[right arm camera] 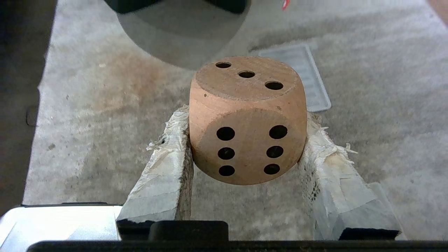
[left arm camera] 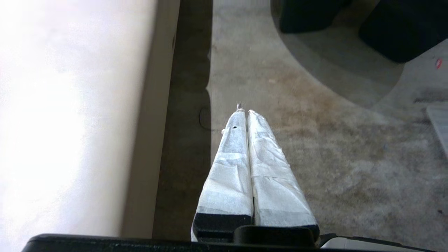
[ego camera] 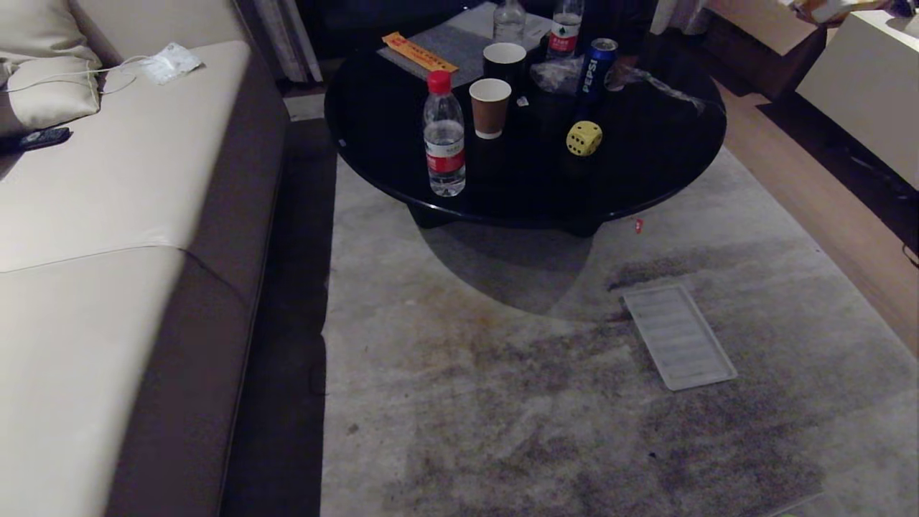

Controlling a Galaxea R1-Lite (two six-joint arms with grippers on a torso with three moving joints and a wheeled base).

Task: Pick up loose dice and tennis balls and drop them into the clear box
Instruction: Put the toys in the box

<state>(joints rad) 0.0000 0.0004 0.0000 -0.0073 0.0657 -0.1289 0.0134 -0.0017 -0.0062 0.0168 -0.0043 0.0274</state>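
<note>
The right pincer (right arm camera: 246,140) hangs over the rug (right arm camera: 105,140), clamped on the tan die (right arm camera: 247,120). The left pincer (left arm camera: 244,113) hangs pressed together beside the sofa (left arm camera: 70,122). A yellow die (ego camera: 584,138) sits on the tabletop (ego camera: 646,158).

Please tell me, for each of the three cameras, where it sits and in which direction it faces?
Head: high, facing down at black table, yellow die, sofa; no arm visible.
Left wrist: behind shut left gripper, over rug.
Right wrist: behind right gripper holding tan die.
All three share the ribbed lid.
</note>
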